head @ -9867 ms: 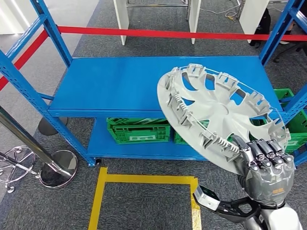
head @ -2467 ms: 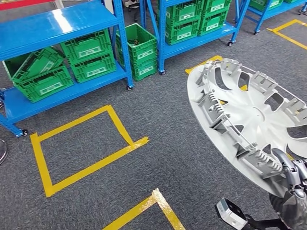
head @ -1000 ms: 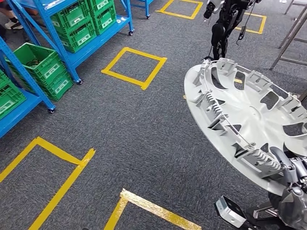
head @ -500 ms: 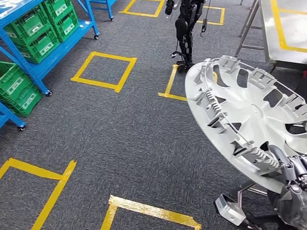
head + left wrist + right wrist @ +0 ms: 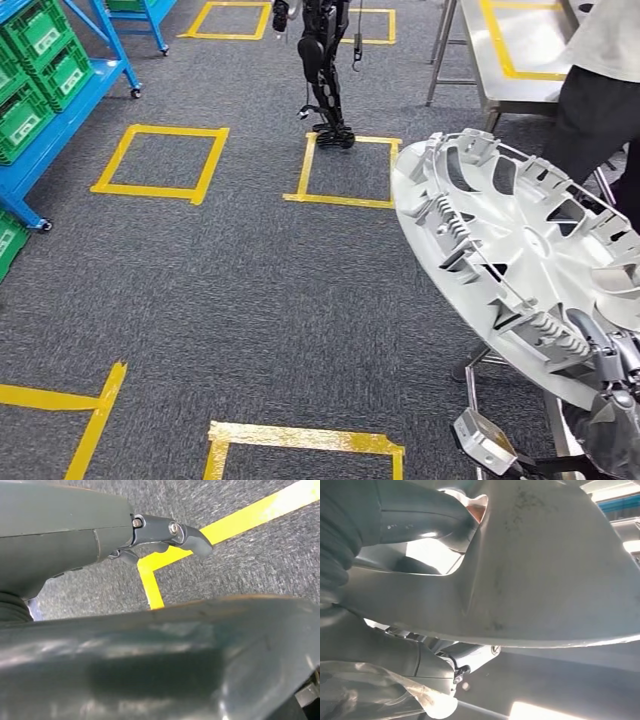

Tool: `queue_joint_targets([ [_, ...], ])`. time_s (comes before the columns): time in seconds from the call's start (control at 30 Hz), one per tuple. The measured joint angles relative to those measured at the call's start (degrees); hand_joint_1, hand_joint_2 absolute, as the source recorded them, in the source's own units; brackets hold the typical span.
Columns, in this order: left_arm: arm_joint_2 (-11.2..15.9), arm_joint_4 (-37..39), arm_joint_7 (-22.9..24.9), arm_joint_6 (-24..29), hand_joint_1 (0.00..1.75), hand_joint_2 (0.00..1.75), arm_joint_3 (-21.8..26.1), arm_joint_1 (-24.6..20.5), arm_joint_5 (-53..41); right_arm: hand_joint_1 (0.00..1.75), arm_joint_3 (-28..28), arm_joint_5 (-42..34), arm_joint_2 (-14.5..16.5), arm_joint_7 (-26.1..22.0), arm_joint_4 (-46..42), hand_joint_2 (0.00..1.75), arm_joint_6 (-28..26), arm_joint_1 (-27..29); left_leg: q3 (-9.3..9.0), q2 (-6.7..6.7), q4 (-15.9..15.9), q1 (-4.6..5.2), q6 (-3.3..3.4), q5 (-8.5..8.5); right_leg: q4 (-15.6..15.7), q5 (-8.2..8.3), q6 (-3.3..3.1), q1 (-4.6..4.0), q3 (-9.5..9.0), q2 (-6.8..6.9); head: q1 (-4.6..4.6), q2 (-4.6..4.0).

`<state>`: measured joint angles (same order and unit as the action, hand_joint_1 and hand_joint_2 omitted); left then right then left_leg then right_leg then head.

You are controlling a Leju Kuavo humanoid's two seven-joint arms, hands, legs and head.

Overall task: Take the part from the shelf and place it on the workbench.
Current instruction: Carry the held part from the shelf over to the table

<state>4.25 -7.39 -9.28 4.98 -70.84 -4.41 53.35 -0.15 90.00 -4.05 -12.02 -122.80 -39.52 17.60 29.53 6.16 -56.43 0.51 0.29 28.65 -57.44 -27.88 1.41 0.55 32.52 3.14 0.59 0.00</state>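
The part is a large silver hubcap [image 5: 521, 250], inner side up and tilted, at the lower right of the head view. My right hand [image 5: 611, 400] grips its near rim from below. In the right wrist view the thumb and fingers of my right hand [image 5: 395, 520] clamp the hubcap's grey edge [image 5: 546, 580]. A steel workbench [image 5: 521, 50] marked with yellow tape stands at the upper right, beyond the hubcap. My left hand [image 5: 75, 535] hangs over the carpet with a finger stretched out and nothing in it.
A person [image 5: 596, 100] in a white top and dark trousers stands by the workbench. Another dark robot [image 5: 321, 60] stands on a yellow floor square ahead. A blue shelf [image 5: 68, 100] with green crates [image 5: 38, 40] is at the far left. Yellow tape squares [image 5: 158, 160] mark the grey carpet.
The whole view has swung round: the blue shelves slid off to the left, and the workbench and a person came in at the upper right. The hubcap stays in my right hand.
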Motion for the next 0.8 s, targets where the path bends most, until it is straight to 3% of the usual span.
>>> queue_joint_targets([
  [0.03,-0.02,0.00,0.01,0.00,0.00,0.00,-0.06,-0.07,-0.04,1.75,-0.02,0.00,0.01,0.03,-0.02,1.75,-0.01,0.14,-0.07,0.42,-0.01,-0.06,-0.26,0.07,-0.02,0.11,-0.36,-0.01,0.13,-0.62,0.01,0.00],
  [0.1,-0.07,-0.03,0.00,0.00,0.00,0.00,-0.10,-0.23,-0.16,1.75,-0.07,0.01,0.00,0.02,-0.14,1.75,-0.02,0.37,0.36,-1.00,-1.43,-0.33,-0.85,1.39,0.15,0.40,-1.11,0.10,0.27,-1.71,-0.11,0.00],
  [0.13,-0.11,-0.04,0.00,-0.01,0.00,0.00,-0.11,-0.23,-0.23,1.75,-0.09,0.01,0.01,0.02,-0.21,1.75,-0.02,0.38,1.30,-2.48,-3.80,-0.49,-1.08,2.96,0.25,0.55,-1.50,0.18,0.26,-2.25,-0.26,0.00],
  [0.2,-0.20,-0.07,0.01,-0.01,0.00,0.00,-0.13,-0.05,-0.34,1.75,-0.13,0.02,0.01,-0.02,-0.28,1.75,-0.02,0.34,4.69,-5.07,-11.68,-0.66,-1.22,6.93,0.26,0.69,-1.95,0.11,0.35,-3.45,-0.54,0.00],
  [0.23,-0.23,-0.07,0.01,-0.02,0.00,0.00,-0.13,0.09,-0.37,1.75,-0.13,0.02,0.01,-0.06,-0.27,1.75,-0.02,0.34,6.41,-5.48,-15.39,-0.68,-1.20,8.23,0.25,0.72,-2.04,0.00,0.37,-4.20,-0.55,0.00],
  [0.27,-0.24,-0.07,0.02,-0.02,0.00,0.00,-0.13,0.20,-0.40,1.75,-0.13,0.03,0.01,-0.10,-0.26,1.75,-0.02,0.36,7.45,-5.63,-17.41,-0.68,-1.12,8.43,0.24,0.75,-2.08,-0.11,0.37,-5.00,-0.54,0.00],
  [0.3,-0.24,-0.07,0.02,-0.02,0.00,0.00,-0.13,0.27,-0.41,1.75,-0.13,0.03,0.01,-0.17,-0.25,1.75,-0.02,0.37,7.47,-5.76,-17.12,-0.67,-0.96,7.42,0.20,0.76,-2.09,-0.20,0.35,-5.83,-0.54,0.00],
  [0.33,-0.23,-0.07,0.02,-0.01,0.00,0.00,-0.13,0.27,-0.42,1.75,-0.13,0.03,0.01,-0.23,-0.24,1.75,-0.02,0.37,6.43,-6.12,-14.46,-0.67,-0.73,5.37,0.14,0.77,-2.08,-0.26,0.29,-6.66,-0.53,0.00],
  [0.4,-0.19,-0.07,0.02,0.00,0.00,0.00,-0.13,0.23,-0.42,1.75,-0.13,0.03,0.01,-0.31,-0.24,1.75,-0.02,0.34,3.04,-8.50,-6.36,-0.72,-0.15,1.19,-0.08,0.79,-1.96,-0.29,0.36,-8.13,-0.51,0.00],
  [0.47,-0.14,-0.07,0.05,0.00,0.00,0.00,-0.13,0.16,-0.43,1.75,-0.13,0.03,0.01,-0.33,-0.24,1.75,-0.02,0.30,1.09,-10.56,-1.56,-0.73,0.14,-0.11,-0.27,0.97,-1.46,-0.12,0.88,-9.48,-0.50,0.00],
  [0.53,-0.11,-0.07,0.09,0.00,0.00,0.00,-0.13,0.09,-0.44,1.75,-0.14,0.03,0.01,-0.33,-0.24,1.75,-0.02,0.37,0.86,-10.05,-0.67,-0.61,0.36,-0.04,-0.11,1.40,-0.62,0.15,1.47,-10.84,-0.50,0.00],
  [0.57,-0.14,-0.08,0.10,0.00,0.00,0.00,-0.13,0.02,-0.44,1.75,-0.16,0.03,0.01,-0.33,-0.24,1.75,-0.02,0.46,0.78,-9.33,-0.31,-0.64,0.59,-0.29,-0.16,1.42,-0.32,0.23,1.80,-10.74,-0.48,0.00],
  [0.6,-0.15,-0.09,0.10,0.00,0.00,0.00,-0.13,-0.03,-0.44,1.75,-0.19,0.03,0.01,-0.33,-0.24,1.75,-0.02,0.47,0.63,-8.60,0.15,-0.69,0.88,-0.58,-0.85,0.91,-0.09,0.15,2.37,-9.58,-0.39,0.00],
  [0.63,-0.17,-0.10,0.10,0.00,0.00,0.00,-0.13,-0.08,-0.44,1.75,-0.20,0.02,0.01,-0.33,-0.24,1.75,-0.02,0.40,0.52,-7.80,0.59,-0.77,1.14,-0.84,-2.66,-0.24,0.12,0.06,3.42,-7.88,-0.26,0.00],
  [0.7,-0.17,-0.10,0.10,0.00,0.00,0.00,-0.14,-0.01,-0.45,1.75,-0.16,0.01,0.01,-0.25,-0.23,1.75,-0.02,0.21,0.45,-6.19,0.87,-0.73,1.42,-0.98,-9.53,-3.91,0.56,0.06,6.79,-4.38,-0.08,0.00],
  [0.77,-0.19,-0.10,0.13,0.00,0.00,0.00,-0.15,0.15,-0.48,1.75,-0.12,0.01,0.01,-0.17,-0.21,1.75,-0.01,0.19,0.48,-4.53,0.85,-0.67,1.44,-0.89,-15.65,-6.06,1.08,0.34,9.59,-3.56,-0.08,0.00],
  [0.8,-0.21,-0.11,0.15,0.00,0.00,0.00,-0.17,0.16,-0.49,1.75,-0.11,0.01,0.01,-0.15,-0.20,1.75,-0.01,0.21,0.48,-3.76,0.84,-0.68,1.37,-0.83,-15.98,-5.66,1.30,0.48,9.61,-3.38,-0.08,0.00],
])
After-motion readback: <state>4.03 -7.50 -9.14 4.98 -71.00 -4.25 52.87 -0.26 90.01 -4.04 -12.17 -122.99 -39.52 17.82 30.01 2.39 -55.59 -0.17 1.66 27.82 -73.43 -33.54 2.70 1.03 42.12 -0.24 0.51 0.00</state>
